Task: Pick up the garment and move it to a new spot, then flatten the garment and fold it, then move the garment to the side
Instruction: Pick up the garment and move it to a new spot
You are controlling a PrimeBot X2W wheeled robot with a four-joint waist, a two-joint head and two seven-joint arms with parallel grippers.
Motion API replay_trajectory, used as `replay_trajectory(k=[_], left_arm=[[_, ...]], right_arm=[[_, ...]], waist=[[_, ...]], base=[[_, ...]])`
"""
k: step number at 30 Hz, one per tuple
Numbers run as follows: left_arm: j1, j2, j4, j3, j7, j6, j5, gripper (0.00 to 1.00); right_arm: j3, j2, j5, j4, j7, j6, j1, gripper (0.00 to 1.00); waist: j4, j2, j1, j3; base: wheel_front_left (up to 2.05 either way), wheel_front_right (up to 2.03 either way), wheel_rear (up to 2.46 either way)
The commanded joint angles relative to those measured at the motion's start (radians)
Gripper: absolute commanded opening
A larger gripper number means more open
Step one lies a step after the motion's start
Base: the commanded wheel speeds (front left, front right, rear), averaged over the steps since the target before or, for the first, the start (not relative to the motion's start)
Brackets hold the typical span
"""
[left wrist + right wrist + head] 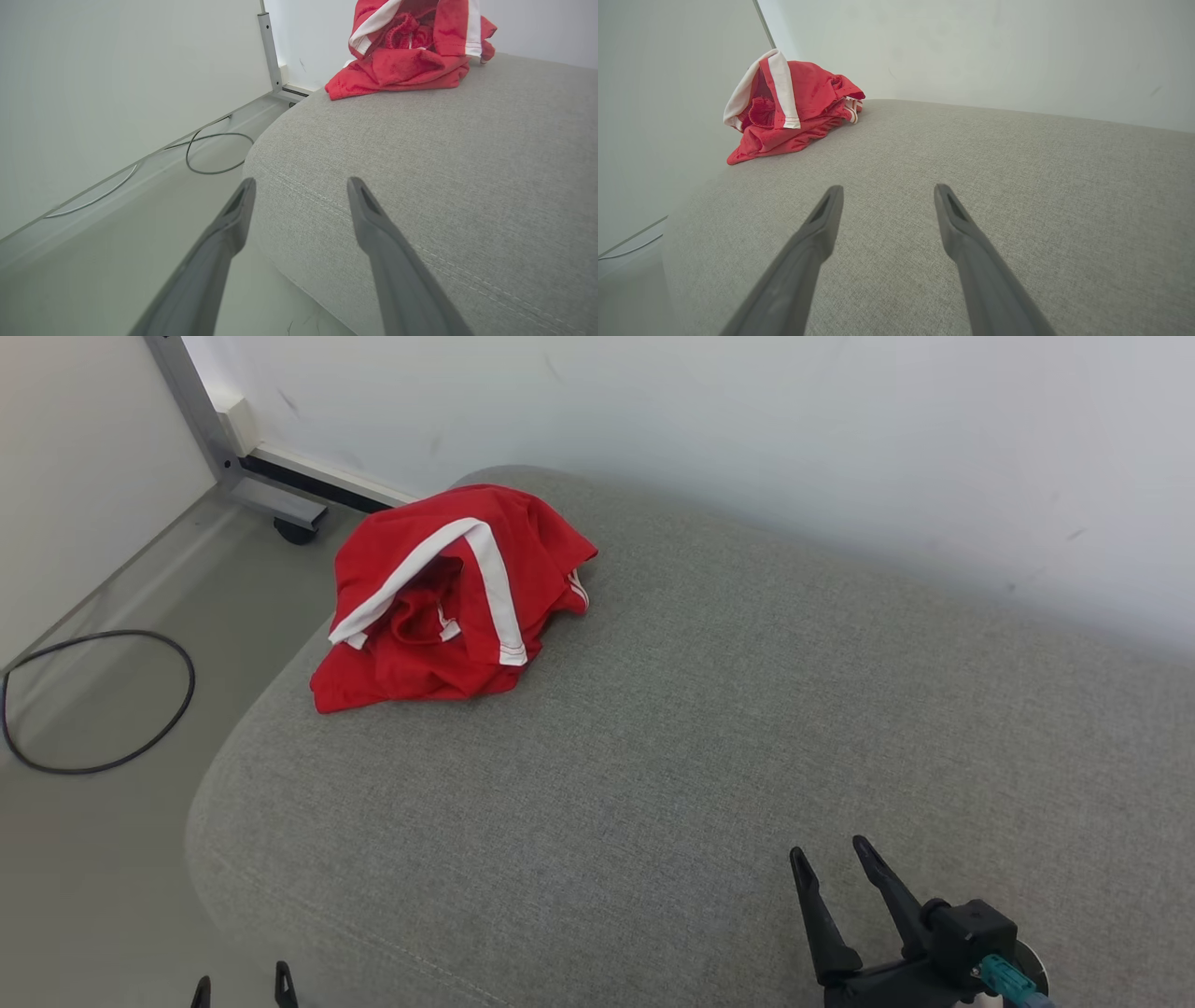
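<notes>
Red garment (pixel 439 607) lies crumpled at far-left corner of grey cushion (pixel 700 728), w/ L gripper (pixel 241 982) & R gripper (pixel 827 849) both spread wide, empty, well apart from it.

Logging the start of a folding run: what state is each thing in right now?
garment: crumpled in a heap, unfolded, lying on the grey cushion
left gripper: open, empty
right gripper: open, empty
cable: looped loosely on the floor
</notes>
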Motion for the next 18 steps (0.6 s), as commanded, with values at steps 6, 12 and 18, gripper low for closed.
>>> replay_trajectory(k=[6,12,18], left_arm=[[-0.03,-0.005,0.036,0.012,-0.003,-0.046,-0.081,1.0],[-0.068,-0.005,0.063,0.029,-0.003,-0.074,-0.117,1.0],[-0.168,-0.005,0.108,0.062,-0.003,-0.103,-0.157,1.0]], right_arm=[[-0.004,-0.016,0.016,0.002,-0.001,-0.002,0.007,1.0],[0.013,-0.035,0.016,0.001,-0.001,-0.002,-0.007,1.0],[0.031,-0.071,0.035,-0.009,-0.001,-0.002,-0.041,1.0]], waist=[[0.001,0.0,0.0,0.017],[-0.038,0.0,0.0,0.053],[-0.1,0.0,0.0,0.113]], base=[[0.0,0.0,0.0],[0.0,0.0,0.0],[0.0,0.0,0.0]])
